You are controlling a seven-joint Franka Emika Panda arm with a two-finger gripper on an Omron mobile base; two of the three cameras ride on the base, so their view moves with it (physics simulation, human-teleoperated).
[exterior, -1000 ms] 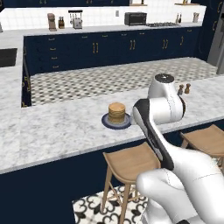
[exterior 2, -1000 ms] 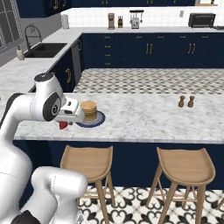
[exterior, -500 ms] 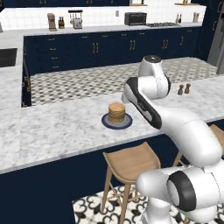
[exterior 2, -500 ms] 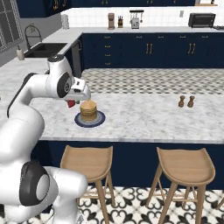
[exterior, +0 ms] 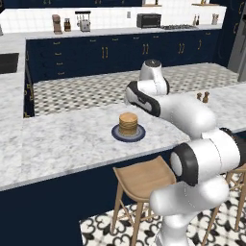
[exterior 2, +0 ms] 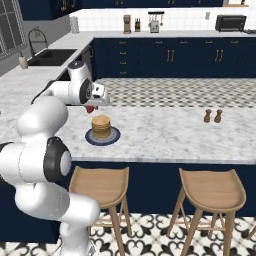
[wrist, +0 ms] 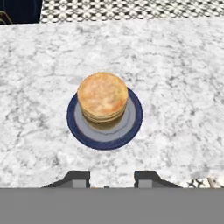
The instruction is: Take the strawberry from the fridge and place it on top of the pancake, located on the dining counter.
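Strawberry [exterior 2: 90, 108] gripped in closed jaws above pancake [exterior 2: 101, 126].

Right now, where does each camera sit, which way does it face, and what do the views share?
Left base view: behind-left, facing the dining counter; arm rises lower right.
Right base view: behind-right, same counter; arm lower left, gripper holding the strawberry.
Hand view: above, looking down on the pancake; finger tips at bottom.
Shared: pancake on its plate.

Two wooden stools [exterior 2: 155, 190], salt and pepper shakers [exterior 2: 213, 116] (side by side), toaster oven [exterior: 148, 20], sink [exterior 2: 52, 57]
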